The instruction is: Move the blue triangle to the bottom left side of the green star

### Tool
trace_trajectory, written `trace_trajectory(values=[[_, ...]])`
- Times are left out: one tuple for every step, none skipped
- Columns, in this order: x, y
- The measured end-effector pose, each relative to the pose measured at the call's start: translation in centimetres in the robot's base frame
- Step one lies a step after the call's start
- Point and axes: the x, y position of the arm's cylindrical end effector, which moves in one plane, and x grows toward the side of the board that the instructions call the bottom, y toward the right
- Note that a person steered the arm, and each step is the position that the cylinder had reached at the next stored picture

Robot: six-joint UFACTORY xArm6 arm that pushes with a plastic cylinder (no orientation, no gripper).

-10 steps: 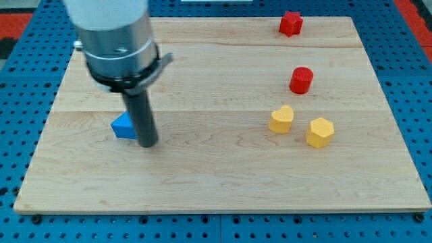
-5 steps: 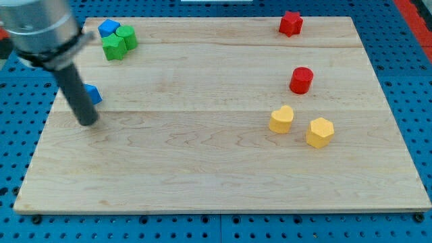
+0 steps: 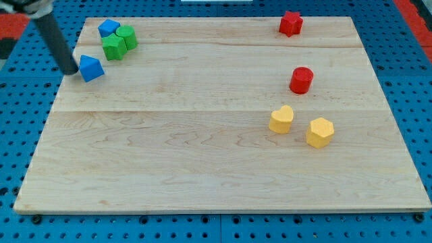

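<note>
My tip (image 3: 69,71) – lower end of the straight dark rod end effector – sits at the view's left edge of the light wooden counter (image 3: 202,162), about at the board's border. No jaws on this end effector, just a plain rod, so nothing parts, closes or clamps.

Nearest thing: the blue triangular plastic block (image 3: 91,68), just beside the tip on its view-right side; cannot tell if they touch or if there's a hairline gap.

Next out, toward the view's top and right of the tip: the green star-shaped block (image 3: 113,47), with a second green block (image 3: 127,36), shape unclear, pressed against its upper right. A second blue block (image 3: 108,28), pentagon-like, sits at the star's upper left, touching the green cluster. So the blue triangle lies below and to the left of the green star, near it but apart.

Far to the tip's view-right, well apart from all of that:
- yellow heart-like block (image 3: 281,119), lower than the tip in the view
- yellow hexagonal block (image 3: 320,132), just right of it and a bit lower
- red cylindrical block (image 3: 301,79), above the two yellows, roughly level with the tip
- red star-like block (image 3: 291,23) – farthest, near the counter's top edge

Counter rests on a blue pegboard surface (image 3: 418,81).
</note>
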Motion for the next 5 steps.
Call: trace_trajectory(values=[[-0.9,3.5],[1.7,-1.2],[4.4,2.5],[4.5,6.7],[0.4,6.7]])
